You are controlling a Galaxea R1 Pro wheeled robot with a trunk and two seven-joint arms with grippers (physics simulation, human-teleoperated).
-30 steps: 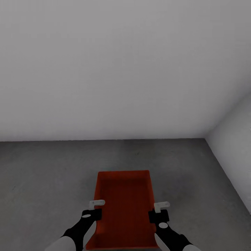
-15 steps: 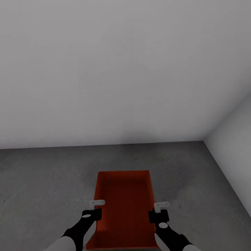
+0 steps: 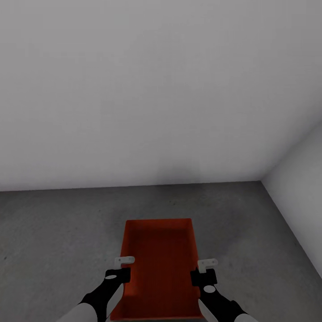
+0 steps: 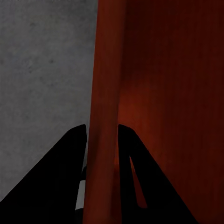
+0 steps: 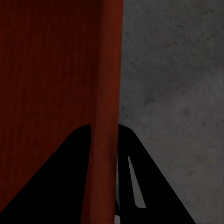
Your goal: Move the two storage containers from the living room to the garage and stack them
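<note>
Head view: you carry one red-orange storage container (image 3: 158, 264) low in front of the trunk, over the dark grey concrete floor (image 3: 53, 232) of the garage, facing a plain white wall (image 3: 147, 89).
Long axis: the bin runs straight away from you toward that wall, its short far end leading; the near end runs off the lower edge of the picture.
Left gripper (image 3: 121, 267): it sits on the bin's left long wall, roughly midway along it.
Right gripper (image 3: 205, 271): it sits on the right long wall, level with its partner, so neither arm is nearer; the load is shared evenly.
Left wrist view: the dark fingers (image 4: 70, 163) straddle the upright red wall (image 4: 105, 93), one outside and one inside, pinched narrow on it.
Right wrist view: likewise the fingers (image 5: 135, 163) close on the other wall (image 5: 105, 84), with speckled concrete beyond.
Height: I judge the bin is off the floor or close above it; contact cannot be told from these pictures.
Open room: bare concrete lies ahead and to your left; a second white wall (image 3: 304, 188) closes the right side, meeting the far one in a corner.
Coming move: lower both arms together, keeping the bin level, well short of the far wall.
Remaining: no other bin is here, so this one would be the base, and the stacking is yet to be done.
</note>
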